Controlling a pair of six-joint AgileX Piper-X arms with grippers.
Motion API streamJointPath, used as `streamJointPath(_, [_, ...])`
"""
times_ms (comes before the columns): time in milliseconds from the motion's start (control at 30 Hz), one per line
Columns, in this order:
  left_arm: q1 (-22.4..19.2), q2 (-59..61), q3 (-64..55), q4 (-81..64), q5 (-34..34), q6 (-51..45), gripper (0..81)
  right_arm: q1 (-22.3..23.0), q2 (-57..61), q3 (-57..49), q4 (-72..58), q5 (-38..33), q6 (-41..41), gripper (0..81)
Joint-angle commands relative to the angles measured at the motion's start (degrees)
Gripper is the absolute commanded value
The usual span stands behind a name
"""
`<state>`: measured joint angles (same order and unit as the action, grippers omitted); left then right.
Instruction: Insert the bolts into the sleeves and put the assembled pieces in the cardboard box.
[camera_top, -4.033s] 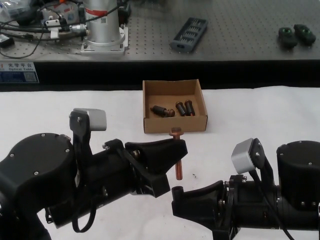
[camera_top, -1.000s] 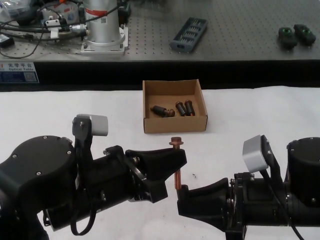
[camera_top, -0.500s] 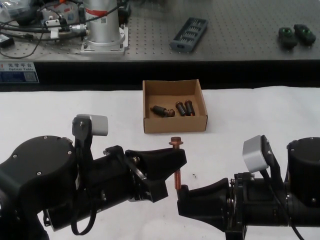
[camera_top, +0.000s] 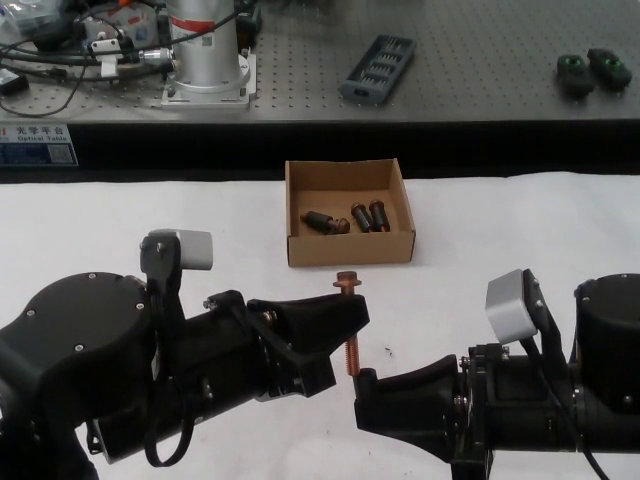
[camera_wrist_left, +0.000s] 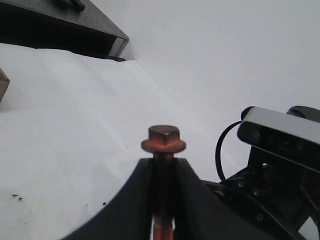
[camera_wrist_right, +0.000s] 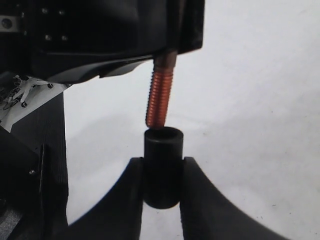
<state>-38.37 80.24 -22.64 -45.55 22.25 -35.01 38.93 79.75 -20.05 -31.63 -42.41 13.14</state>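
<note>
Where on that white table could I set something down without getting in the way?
Bare white sheet lies on either side of the brown cardboard box, up to the dark ledge behind. It is crowded in front of the box, where the left gripper holds a copper bolt over the black sleeve in the right gripper.

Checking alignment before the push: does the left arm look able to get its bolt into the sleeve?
Probably yes: the bolt in the left gripper hangs right at the open mouth of the sleeve, nothing between, though slightly tilted.
</note>
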Motion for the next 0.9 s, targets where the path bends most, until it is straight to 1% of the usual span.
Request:
streamJointPath(0, [-0.3,0.2,0.1,0.5,0.0,-0.9,5.1,-0.1,-1.2,-0.7,-2.1,-1.0,0.1,12.1])
streamJointPath(267, [-0.3,0.2,0.1,0.4,0.5,-1.0,5.1,0.6,-1.2,-0.7,-2.1,-1.9,1.0,12.1])
streamJointPath(400, [-0.3,0.2,0.1,0.4,2.7,-0.7,5.1,0.6,-1.2,-0.7,-2.1,-2.0,0.9,12.1])
streamJointPath(500, [-0.1,0.2,0.1,0.4,4.2,-0.5,5.1,0.6,-1.2,-0.7,-2.1,-3.6,0.9,12.1])
streamJointPath(600, [0.0,0.2,0.1,0.2,4.4,-0.5,5.1,0.6,-1.2,-0.7,-2.1,-3.6,0.9,12.1])
streamJointPath(700, [0.0,0.2,0.1,-0.9,6.5,-0.6,5.1,0.6,-1.2,-0.7,-2.1,-3.3,0.9,12.1])
streamJointPath(867, [0.0,0.2,0.1,-0.9,6.8,-0.6,5.1,0.5,-1.2,-0.7,-2.1,-3.2,0.8,12.1])
